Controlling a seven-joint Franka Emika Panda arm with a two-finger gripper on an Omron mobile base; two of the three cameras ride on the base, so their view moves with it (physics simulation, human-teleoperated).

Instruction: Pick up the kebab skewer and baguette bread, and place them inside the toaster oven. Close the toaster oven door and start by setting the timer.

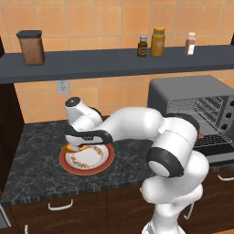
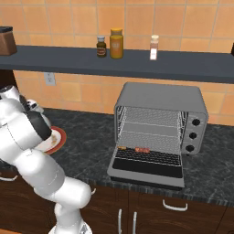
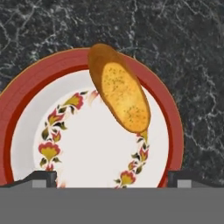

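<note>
While gripper [image 3: 112, 179] hovers spread & empty over the plate [image 3: 26, 100], baguette bread [image 3: 118, 94] lies across plate's rim nr table's left end. Kebab skewer [image 2: 136, 149] sits on lower rack inside toaster oven [image 2: 160, 121]; toaster oven door [image 2: 146, 168] hangs open.
</note>
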